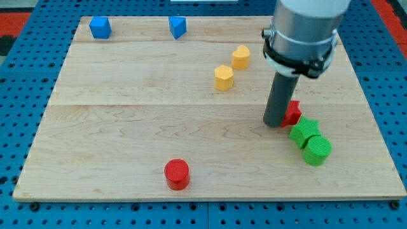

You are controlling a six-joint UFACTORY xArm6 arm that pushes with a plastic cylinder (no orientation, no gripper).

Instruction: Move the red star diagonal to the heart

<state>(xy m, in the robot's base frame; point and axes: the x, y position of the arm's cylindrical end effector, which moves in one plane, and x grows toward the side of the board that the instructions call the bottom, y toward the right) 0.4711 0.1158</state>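
Touching the red star (293, 112) on its left side, my tip (275, 124) is a bare rod, nothing to pinch. Two green blocks (304, 131) (317, 150) just lower-right; two yellow (224, 77) (240, 56) upper-left; two blue (100, 27) (177, 27) far upper-left; one red cylinder (177, 173) lower-left. Heart unclear.

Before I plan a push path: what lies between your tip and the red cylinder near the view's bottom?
Nothing. In the camera view, only bare board separates my tip, beside the red star, from the red cylinder.

One camera looks steeply down (fairly near) on the wooden board (127, 114).
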